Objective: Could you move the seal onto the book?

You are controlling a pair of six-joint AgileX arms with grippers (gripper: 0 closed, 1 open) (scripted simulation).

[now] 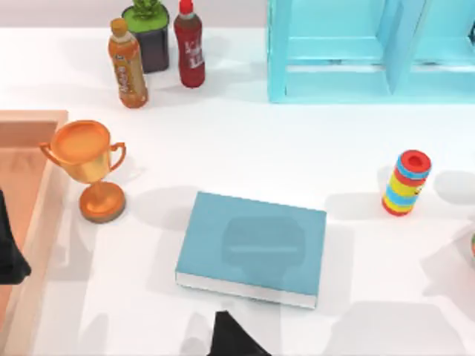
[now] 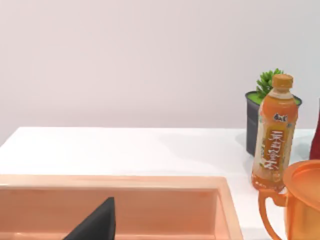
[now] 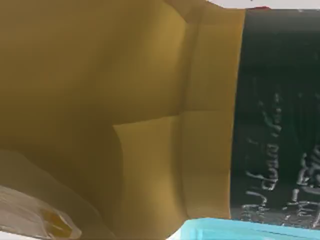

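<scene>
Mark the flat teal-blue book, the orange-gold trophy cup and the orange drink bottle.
flat teal-blue book (image 1: pixel 256 245): top view, cover middle.
orange-gold trophy cup (image 1: pixel 83 148): top view, bowl.
orange drink bottle (image 2: pixel 274 137): left wrist view, label.

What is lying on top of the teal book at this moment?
In the top view the book carries nothing on its cover, just a soft shadow near the middle. Its white page edges face the near side. Anything underneath is covered by the book itself.

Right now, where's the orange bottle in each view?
Top view: orange bottle at the back left, beside the plant pot.
Left wrist view: orange bottle in front of the plant pot, behind the trophy.
Right wrist view: a close tan surface instead.
Shared landmark: the plant pot.
</scene>
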